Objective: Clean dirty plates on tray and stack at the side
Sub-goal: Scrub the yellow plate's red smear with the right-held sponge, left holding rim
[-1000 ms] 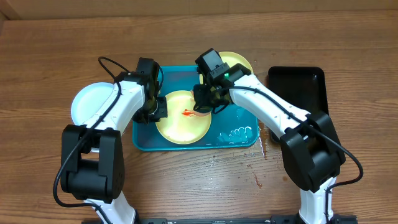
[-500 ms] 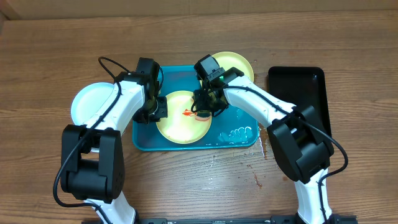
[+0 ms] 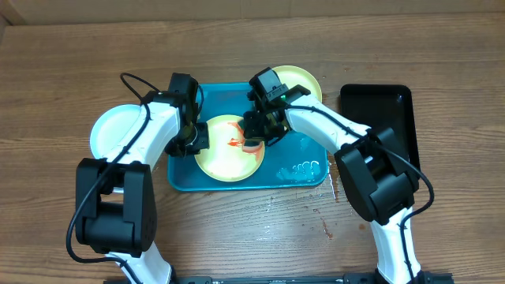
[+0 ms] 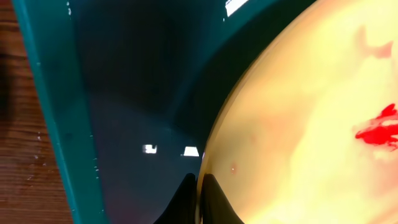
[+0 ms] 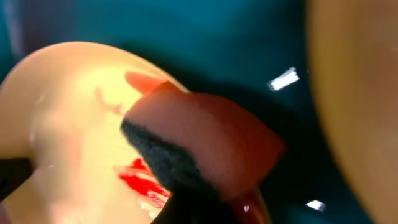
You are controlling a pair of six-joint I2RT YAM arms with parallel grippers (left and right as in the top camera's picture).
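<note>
A pale yellow-green plate [image 3: 225,160] with a red sauce smear [image 3: 235,143] lies in the turquoise tray [image 3: 180,177]. My left gripper [image 3: 192,140] is shut on its left rim, which also shows in the left wrist view [image 4: 200,198] beside the plate [image 4: 298,124]. My right gripper [image 3: 257,136] is shut on an orange sponge with a dark scrub side [image 5: 199,143], pressed on the plate by the smear [image 5: 140,180]. A second yellow-green plate [image 3: 306,79] sits at the tray's far right corner. The light blue plate [image 3: 109,130] lies on the table left of the tray.
A black tray [image 3: 387,118] stands on the table to the right. Water drops [image 3: 304,168] lie in the turquoise tray's near right part. The wooden table [image 3: 252,229] surrounds everything.
The held plate and my left gripper have barely moved. The sponge has moved a little down and over the red smear.
</note>
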